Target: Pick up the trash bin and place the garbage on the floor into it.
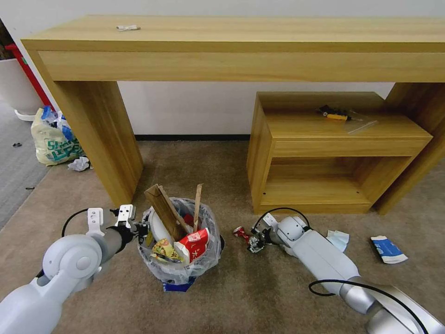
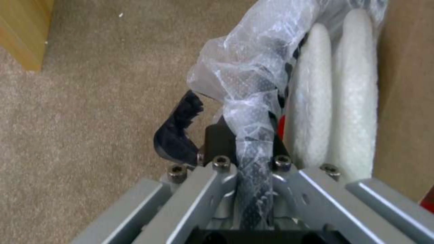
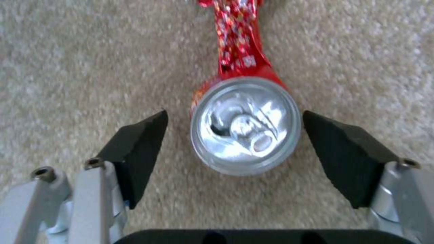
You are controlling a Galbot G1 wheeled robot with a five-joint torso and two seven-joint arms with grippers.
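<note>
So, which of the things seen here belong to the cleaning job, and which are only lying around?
Belong to the job:
- trash bin, its rim gripped by the left gripper
- crushed red can, between the open fingers of the right gripper
- pale-blue tissue on the carpet
- blue-white packet on the carpet

Just lying about:
- yellowish shopping bag
- wooden table
- low wooden shelf

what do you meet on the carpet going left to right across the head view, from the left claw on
left claw → trash bin → crushed red can → right claw → pale-blue tissue → blue-white packet
</note>
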